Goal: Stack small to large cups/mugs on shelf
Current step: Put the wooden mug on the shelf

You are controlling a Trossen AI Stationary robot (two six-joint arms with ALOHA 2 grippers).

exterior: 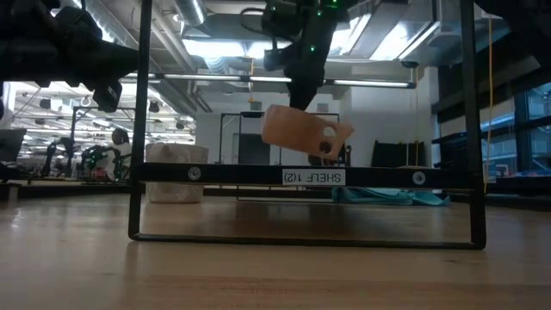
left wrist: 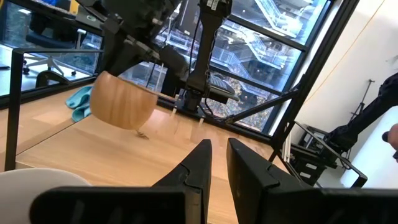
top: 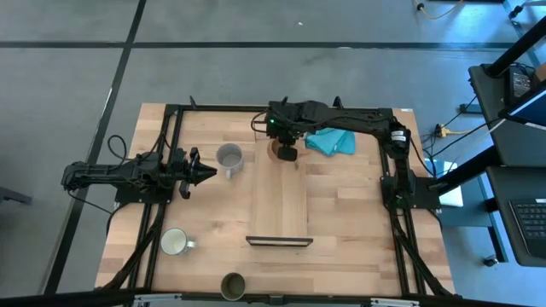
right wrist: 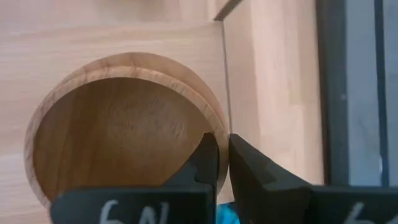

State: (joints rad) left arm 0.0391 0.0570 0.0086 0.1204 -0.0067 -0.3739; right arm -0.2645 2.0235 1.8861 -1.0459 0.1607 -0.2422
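Observation:
My right gripper (top: 286, 145) is shut on the tan wooden cup (exterior: 306, 133) and holds it in the air over the far end of the shelf (top: 279, 200). The shelf is a long light-wood board with black brackets (exterior: 301, 176). My left gripper (top: 207, 170) is slightly open and empty at the table's left, just beside the grey mug (top: 229, 158). The pale mug (top: 174, 242) stands at the near left. The dark olive cup (top: 233, 286) stands at the near edge. My right gripper pinches the wooden cup's rim wall (right wrist: 214, 127), one finger inside the cup and one outside. The fingers come from above, pointing down. The cup hangs below them, tilted, clear of the shelf and the table (exterior: 306, 133).
A teal cloth (top: 331, 141) lies at the far right of the table, next to the right arm. Black frame rails (top: 175, 128) run along the table's left, right and far sides. The grey mug's pale rim (left wrist: 37, 177) shows close beside my left fingers.

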